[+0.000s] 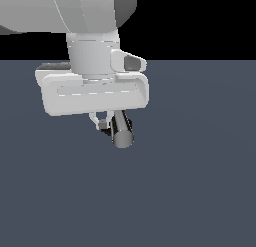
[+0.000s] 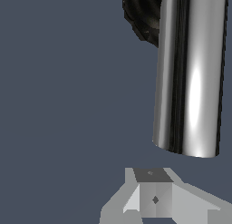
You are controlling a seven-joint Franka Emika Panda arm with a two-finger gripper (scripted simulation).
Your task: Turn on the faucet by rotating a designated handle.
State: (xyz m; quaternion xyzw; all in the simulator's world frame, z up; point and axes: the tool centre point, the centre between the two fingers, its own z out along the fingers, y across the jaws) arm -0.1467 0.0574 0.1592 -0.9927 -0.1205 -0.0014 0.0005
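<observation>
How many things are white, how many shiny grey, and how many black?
White: 1, the gripper
Shiny grey: 1, the handle
Black: 1, the faucet part the handle joins
Total: 3

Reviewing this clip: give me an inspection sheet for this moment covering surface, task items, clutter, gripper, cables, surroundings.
Surface: plain dark grey-blue floor, uniform, unmarked.
Faucet: mostly hidden under the gripper in the exterior view; only part of its black ribbed base shows in the wrist view.
Handle: grey metallic bar, its flat round end facing the exterior camera; in the wrist view it runs lengthwise, shiny and intact.
Clutter: nothing seen.
Gripper: white gripper sits low directly over the faucet; one fingertip lies just off the handle's free end, apart from it. Open or shut cannot be told.
Cables: nothing seen.
Surroundings: black background above the floor line; nothing else seen.
</observation>
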